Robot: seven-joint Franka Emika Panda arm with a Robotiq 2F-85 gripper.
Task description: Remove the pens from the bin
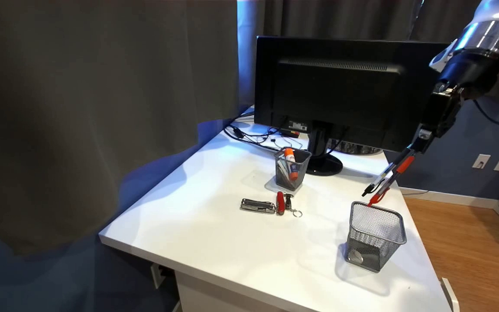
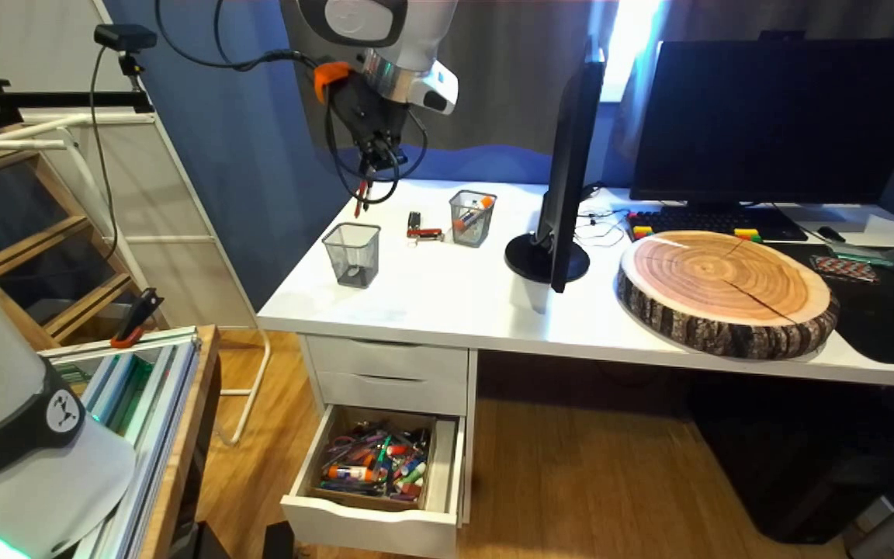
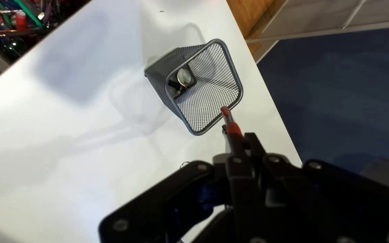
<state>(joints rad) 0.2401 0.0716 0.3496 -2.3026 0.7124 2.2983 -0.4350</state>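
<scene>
My gripper (image 1: 415, 149) is shut on two pens above the bin; it also shows in the wrist view (image 3: 245, 139). One is a red-orange pen (image 1: 404, 165) with a clear barrel, also seen in the wrist view (image 3: 233, 129). Beside it is a pale pen with a black end (image 1: 378, 182). Both point obliquely down. The red tip is close to the bin's rim; in an exterior view it overlaps the far rim, so I cannot tell if they touch. The grey mesh bin (image 1: 393, 250) stands upright near the desk edge. It holds a pale round item (image 3: 184, 77) and something dark.
Another mesh holder (image 1: 282, 173) with an orange glue stick (image 1: 290, 157) stands by the monitor (image 1: 340, 91). A multi-tool (image 1: 258, 206) and a red pocketknife (image 1: 280, 203) lie left of the bin. An open drawer (image 2: 369, 528) of pens sits below the desk.
</scene>
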